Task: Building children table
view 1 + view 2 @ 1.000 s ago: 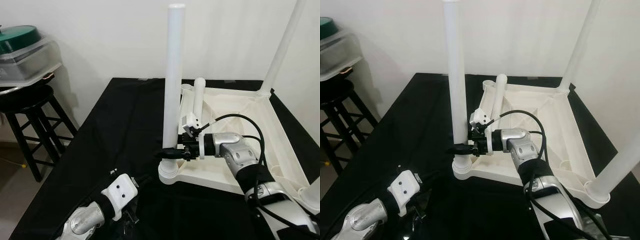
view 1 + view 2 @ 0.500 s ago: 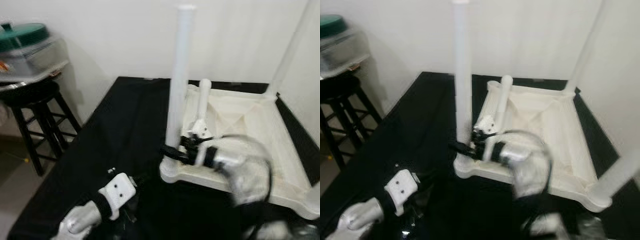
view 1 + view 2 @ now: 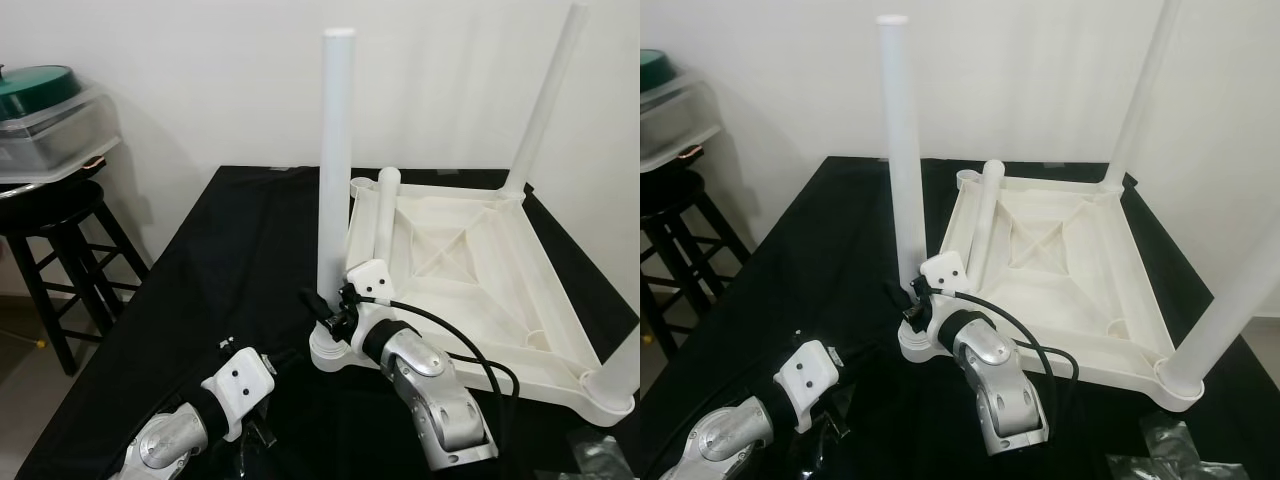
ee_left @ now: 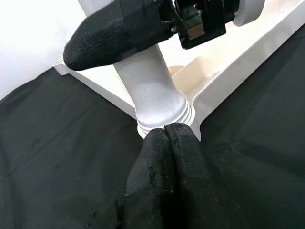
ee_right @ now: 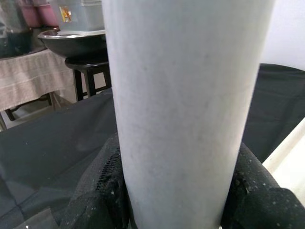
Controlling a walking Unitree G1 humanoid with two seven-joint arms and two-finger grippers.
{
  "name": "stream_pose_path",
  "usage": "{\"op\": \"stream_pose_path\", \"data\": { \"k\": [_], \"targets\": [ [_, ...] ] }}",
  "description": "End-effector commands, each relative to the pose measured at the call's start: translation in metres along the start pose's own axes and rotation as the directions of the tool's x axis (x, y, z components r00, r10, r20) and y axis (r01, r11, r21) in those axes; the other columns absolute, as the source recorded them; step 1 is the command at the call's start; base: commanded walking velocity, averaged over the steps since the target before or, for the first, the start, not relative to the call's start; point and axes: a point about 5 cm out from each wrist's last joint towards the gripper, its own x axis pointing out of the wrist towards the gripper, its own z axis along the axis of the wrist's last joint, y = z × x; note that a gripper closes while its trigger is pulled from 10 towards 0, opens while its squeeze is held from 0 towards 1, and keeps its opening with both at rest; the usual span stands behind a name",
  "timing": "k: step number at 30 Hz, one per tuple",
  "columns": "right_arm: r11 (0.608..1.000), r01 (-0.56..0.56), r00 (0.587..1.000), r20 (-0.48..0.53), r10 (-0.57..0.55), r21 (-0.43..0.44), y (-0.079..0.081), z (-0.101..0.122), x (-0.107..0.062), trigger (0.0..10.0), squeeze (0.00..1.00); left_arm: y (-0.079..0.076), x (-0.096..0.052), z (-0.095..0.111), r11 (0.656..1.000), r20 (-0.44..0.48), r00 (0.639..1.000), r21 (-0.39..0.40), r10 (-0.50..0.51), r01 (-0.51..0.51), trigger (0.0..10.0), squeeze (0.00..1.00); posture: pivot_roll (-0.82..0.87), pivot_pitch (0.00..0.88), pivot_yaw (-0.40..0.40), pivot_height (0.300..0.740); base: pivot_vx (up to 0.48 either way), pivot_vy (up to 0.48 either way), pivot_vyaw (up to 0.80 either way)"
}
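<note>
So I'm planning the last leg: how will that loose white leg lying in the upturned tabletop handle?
The loose leg looks rigid, probably hollow and light. Round and smooth, it may roll or slip. Leaning on the tabletop rim, it could slide.

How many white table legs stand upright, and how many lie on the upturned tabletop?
Upright legs: 3
Lying leg: 1
Total: 4 legs
</note>
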Motion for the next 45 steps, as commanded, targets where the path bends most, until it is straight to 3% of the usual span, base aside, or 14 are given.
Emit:
{"op": "stream_pose_path", "data": {
  "k": [1, 2, 4, 7, 10, 12, 16, 17, 23, 34, 35, 38, 39, 45],
  "targets": [
    [0.998, 0.027, 0.99, -0.14, -0.02, 0.05, 0.002, -0.024, -0.006, 10.0, 0.0, 0.003, -0.001, -0.001, 1.0, -0.012, 1.0, 0.013, 0.009, -0.009, 10.0, 0.0, -0.05, 0.008, -0.001, 0.74, 0.0, 0.0, 0.0],
    [0.993, -0.097, 0.988, -0.11, 0.105, 0.074, 0.006, -0.015, -0.008, 10.0, 1.0, 0.002, 0.0, -0.001, 1.0, -0.013, 1.0, 0.015, 0.002, -0.001, 10.0, 0.0, -0.05, 0.004, 0.005, 0.74, 0.0, 0.0, 0.0],
    [0.993, -0.097, 0.988, -0.11, 0.105, 0.074, 0.006, -0.015, -0.008, 10.0, 1.0, 0.002, 0.0, -0.001, 1.0, -0.013, 1.0, 0.015, 0.002, -0.001, 10.0, 0.0, -0.05, 0.004, 0.005, 0.74, 0.0, 0.0, 0.0],
    [0.95, -0.31, 0.95, -0.033, 0.311, 0.042, 0.001, 0.008, -0.013, 10.0, 1.0, 0.003, 0.001, -0.001, 1.0, -0.014, 1.0, 0.019, -0.008, 0.008, 10.0, 0.0, -0.04, 0.003, 0.006, 0.74, 0.0, 0.0, 0.0],
    [0.899, -0.437, 0.899, 0.002, 0.437, -0.023, -0.009, 0.023, -0.014, 10.0, 1.0, 0.003, 0.002, -0.001, 1.0, -0.012, 1.0, 0.02, -0.007, 0.007, 10.0, 0.0, -0.04, 0.005, 0.006, 0.74, 0.0, 0.0, 0.0],
    [0.813, -0.575, 0.817, -0.005, 0.577, -0.096, -0.025, 0.035, -0.013, 10.0, 1.0, 0.002, 0.003, -0.001, 1.0, -0.009, 1.0, 0.019, -0.002, 0.002, 10.0, 0.0, -0.04, 0.002, -0.001, 0.74, 0.0, 0.0, 0.0],
    [0.768, -0.635, 0.772, -0.021, 0.636, -0.08, -0.03, 0.037, -0.015, 10.0, 1.0, 0.002, 0.003, -0.001, 1.0, -0.009, 1.0, 0.02, 0.0, 0.0, 10.0, 0.0, -0.04, 0.001, 0.0, 0.74, 0.0, 0.0, 0.0],
    [0.759, -0.645, 0.764, -0.041, 0.644, -0.088, -0.038, 0.039, -0.01, 10.0, 0.0, 0.002, 0.003, -0.001, 1.0, -0.008, 1.0, 0.02, 0.001, -0.001, 10.0, 0.0, -0.03, 0.0, 0.0, 0.74, 0.0, 0.0, 0.0],
    [0.746, -0.663, 0.749, -0.079, 0.658, -0.07, -0.062, 0.053, 0.008, 10.0, 0.0, 0.0, 0.004, 0.001, 0.999, -0.016, 1.0, 0.05, -0.012, 0.013, 10.0, 0.0, -0.02, 0.0, -0.01, 0.74, 0.0, 0.0, 0.0],
    [0.716, -0.697, 0.716, -0.092, 0.692, -0.046, -0.071, 0.057, 0.018, 10.0, 0.0, 0.006, 0.005, 0.001, 0.99, -0.035, 0.999, 0.138, -0.017, 0.022, 10.0, 0.0, -0.02, 0.0, -0.016, 0.74, 0.0, 0.0, 0.0],
    [0.704, -0.709, 0.704, -0.086, 0.705, -0.035, -0.071, 0.057, 0.018, 2.9, 0.0, 0.005, 0.007, 0.002, 0.99, -0.038, 0.999, 0.142, -0.017, 0.023, 10.0, 0.0, -0.02, 0.0, -0.013, 0.74, 0.0, 0.0, 0.0],
    [0.696, -0.718, 0.695, -0.076, 0.715, -0.024, -0.072, 0.058, 0.019, 2.9, 0.0, 0.005, 0.007, 0.002, 0.99, -0.037, 0.999, 0.139, -0.016, 0.021, 10.0, 0.0, -0.02, 0.0, -0.013, 0.74, 0.0, 0.0, 0.0],
    [0.689, -0.724, 0.688, -0.07, 0.722, -0.015, -0.073, 0.058, 0.018, 0.0, 0.0, 0.005, 0.007, 0.002, 0.99, -0.038, 0.999, 0.137, -0.014, 0.019, 10.0, 0.0, -0.02, 0.0, -0.011, 0.74, 0.0, 0.0, 0.0],
    [0.711, -0.703, 0.711, -0.069, 0.7, -0.026, -0.08, 0.052, 0.016, 0.0, 0.0, 0.004, 0.007, 0.003, 0.989, -0.036, 0.999, 0.15, -0.01, 0.015, 10.0, 0.0, -0.02, 0.002, -0.011, 0.74, 0.0, 0.0, 0.0]
  ]
}}
